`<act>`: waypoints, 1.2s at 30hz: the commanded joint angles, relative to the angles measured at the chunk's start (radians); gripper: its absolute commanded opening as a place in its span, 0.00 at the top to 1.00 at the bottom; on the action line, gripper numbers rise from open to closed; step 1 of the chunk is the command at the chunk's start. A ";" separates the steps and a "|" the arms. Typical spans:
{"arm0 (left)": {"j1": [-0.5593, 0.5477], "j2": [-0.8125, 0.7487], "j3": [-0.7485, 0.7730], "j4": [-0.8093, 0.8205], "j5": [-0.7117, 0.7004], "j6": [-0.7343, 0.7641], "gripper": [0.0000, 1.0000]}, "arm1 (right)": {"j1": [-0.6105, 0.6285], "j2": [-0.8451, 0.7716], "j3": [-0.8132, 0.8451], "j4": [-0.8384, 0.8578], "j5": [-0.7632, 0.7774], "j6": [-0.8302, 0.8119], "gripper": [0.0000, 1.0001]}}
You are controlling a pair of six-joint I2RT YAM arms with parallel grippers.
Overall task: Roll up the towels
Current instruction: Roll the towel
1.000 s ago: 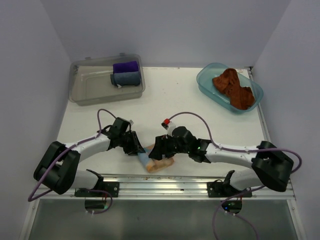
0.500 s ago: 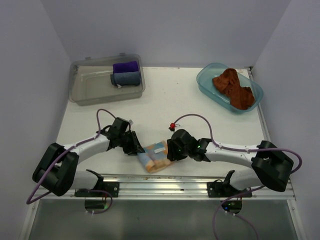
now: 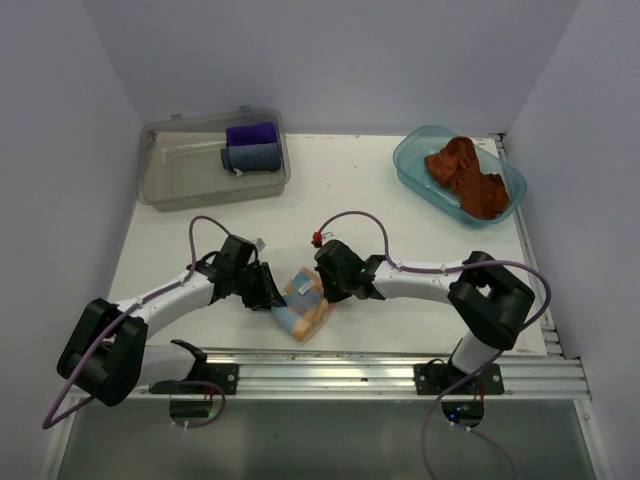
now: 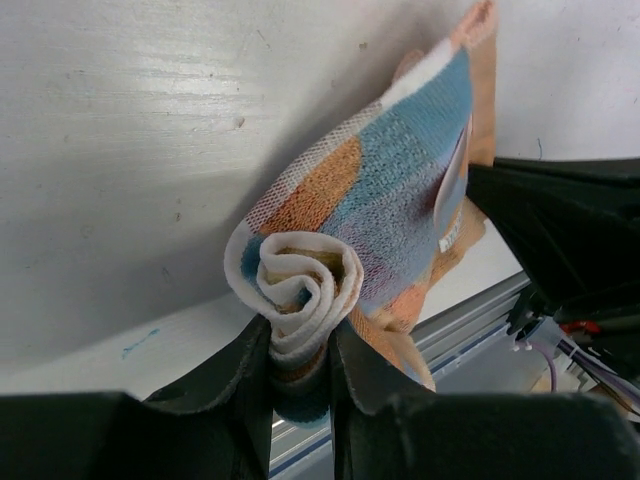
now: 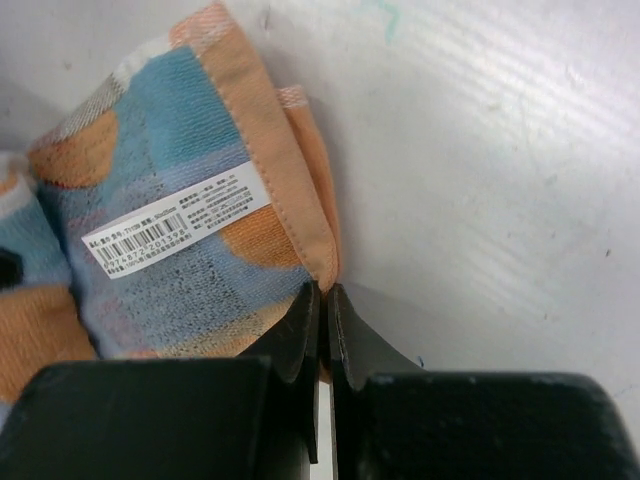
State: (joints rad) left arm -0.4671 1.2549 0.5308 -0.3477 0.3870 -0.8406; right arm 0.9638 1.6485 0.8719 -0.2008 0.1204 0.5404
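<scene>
Unrolling risk: left gripper [image 3: 274, 299] pinches towel [image 3: 306, 306] coil at 9 o'clock, right gripper [image 3: 326, 292] pinches 3 o'clock hem; opposed pull could loosen it.

On the patterned towel [image 4: 390, 200], the upper corner runs off the top edge of the left wrist view, and the roll's underside is hidden between the fingers of the left end effector [image 4: 300, 350]. Print on its label [image 5: 180, 235] is too small to read.

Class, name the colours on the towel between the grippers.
Patterned cloth towel: pale blue, orange and white blocks; left wrist view shows best.
</scene>
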 commanded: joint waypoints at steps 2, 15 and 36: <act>-0.005 -0.017 0.009 -0.036 0.016 0.051 0.78 | -0.037 0.089 0.074 -0.035 0.084 -0.089 1.00; -0.004 0.054 0.009 -0.019 -0.004 0.049 0.78 | -0.034 0.013 0.062 -0.086 0.079 -0.129 0.88; -0.004 0.089 0.000 -0.008 -0.005 0.025 0.78 | 0.459 0.049 0.355 -0.308 0.430 -0.226 0.46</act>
State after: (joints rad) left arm -0.4671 1.3205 0.5308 -0.3416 0.4030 -0.8268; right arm 1.3716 1.6413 1.1706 -0.4572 0.4366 0.3580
